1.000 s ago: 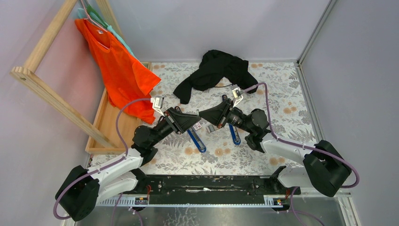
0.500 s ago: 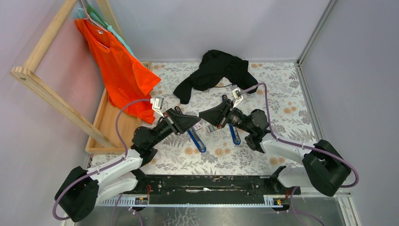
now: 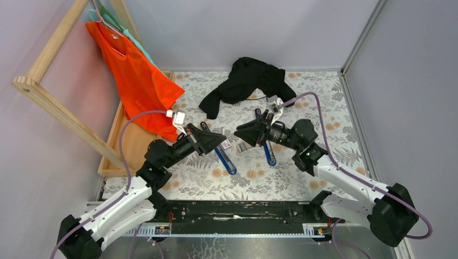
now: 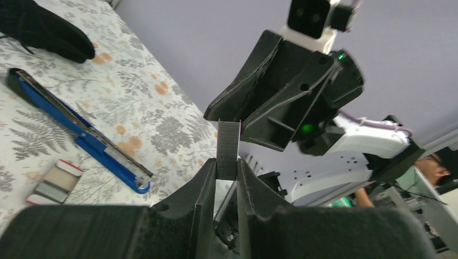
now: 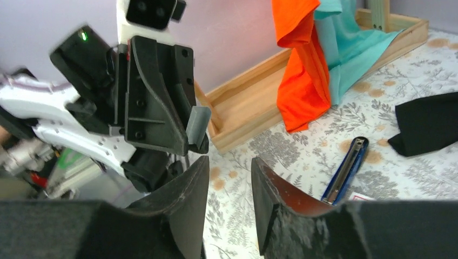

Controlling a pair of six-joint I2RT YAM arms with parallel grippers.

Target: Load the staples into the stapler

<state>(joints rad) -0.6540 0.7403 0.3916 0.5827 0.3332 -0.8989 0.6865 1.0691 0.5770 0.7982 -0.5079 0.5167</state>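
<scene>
Left pincer (image 4: 227, 165) tight on an upright staple strip (image 4: 228, 147) (grey), right pincer (image 5: 229, 163) parted, just opposite.

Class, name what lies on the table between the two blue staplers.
In the top view, the white-and-red staple box and grey staple tray lie between the left stapler and right stapler.

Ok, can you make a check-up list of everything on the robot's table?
Surface: floral table cover, lying flat.
Job's things: staple strip pinched in the left gripper; staple box, left blue stapler and right blue stapler lie on the cover.
Clutter: black garment at the back.
Grippers: left shut on the strip; right gripper open, empty.
Cables: purple cable loops along each arm.
Surroundings: wooden rack with orange shirt; plain walls.
</scene>
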